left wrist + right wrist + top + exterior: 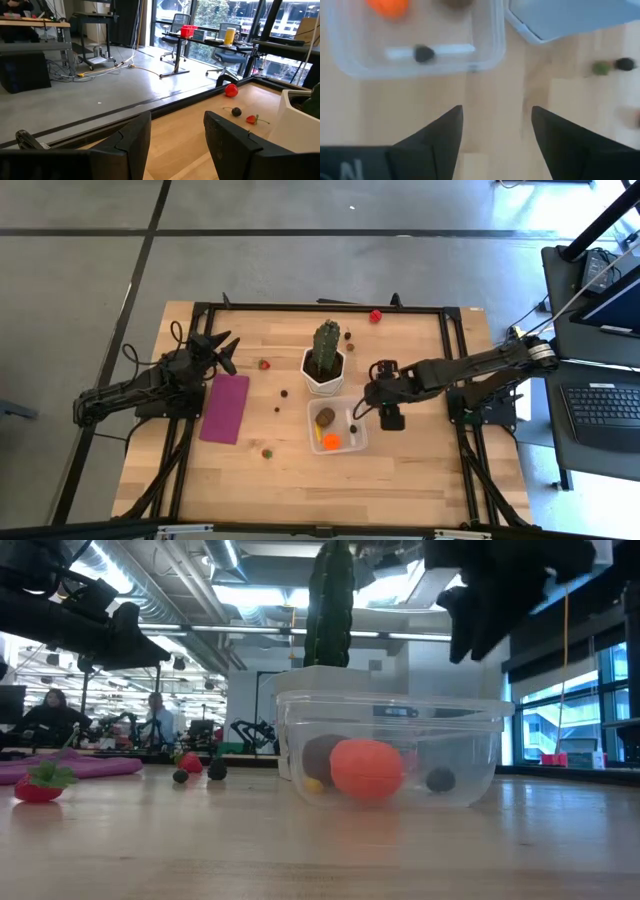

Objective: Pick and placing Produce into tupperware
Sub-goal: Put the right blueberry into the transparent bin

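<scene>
- The tupperware (337, 428) sat at centre frame of the high view, just below the white cactus pot (324, 372), already holding an orange piece (332, 442), a brown piece (326, 417) and a small dark piece (352, 429).
- The right gripper (372, 402) hung just right of it, fingers apart and empty; seemingly between picks.
- Next call: reach a loose piece, such as the strawberry (264, 364) at upper left.
- The low view alone showed the pieces through the clear wall (480, 755).
- The left gripper (177, 137) waited at left, fingers parted, holding nothing.
</scene>
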